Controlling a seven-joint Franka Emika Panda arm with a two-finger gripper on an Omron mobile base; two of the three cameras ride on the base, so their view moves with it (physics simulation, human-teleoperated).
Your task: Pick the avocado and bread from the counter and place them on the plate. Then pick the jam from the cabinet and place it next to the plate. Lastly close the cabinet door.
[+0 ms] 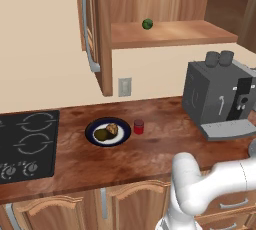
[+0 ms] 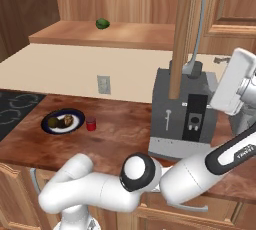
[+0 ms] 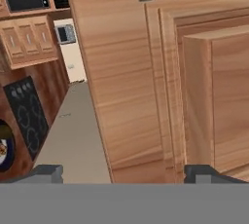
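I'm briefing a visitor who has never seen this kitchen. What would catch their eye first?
Probably the blue-rimmed plate on the counter, holding the avocado and bread, with the red jam just beside it. Then the cabinet door standing open above the grey coffee machine, and a green ball on the cabinet shelf.

Your arm (image 2: 100,189) was a chain of smooth, glossy white rounded links, rising from the lower left of the right base frame. A round dark joint cap with a white centre sat at lower centre, and a black band with small white lettering crossed a link at lower right. At bottom right of the left base frame you saw plain white, unmarked segments.
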